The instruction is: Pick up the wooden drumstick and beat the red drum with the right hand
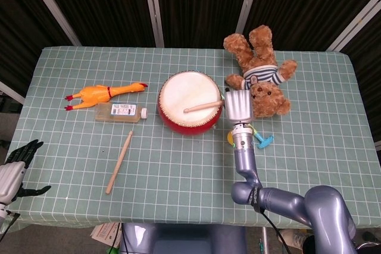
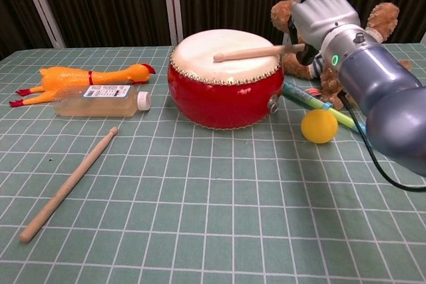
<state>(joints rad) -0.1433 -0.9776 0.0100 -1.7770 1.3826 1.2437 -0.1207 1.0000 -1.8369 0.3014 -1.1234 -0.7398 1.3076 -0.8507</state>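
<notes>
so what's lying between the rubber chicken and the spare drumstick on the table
A clear plastic bottle lies on its side between the rubber chicken and the spare drumstick, close against the chicken; both views show it.

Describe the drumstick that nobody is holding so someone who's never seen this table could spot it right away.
Start at the red drum in the middle of the green checked table, then look toward the near left. The loose drumstick lies flat on the cloth there, just in front of the clear bottle. Unlike the drumstick gripped in the right hand over the drumhead, nothing touches it.
</notes>
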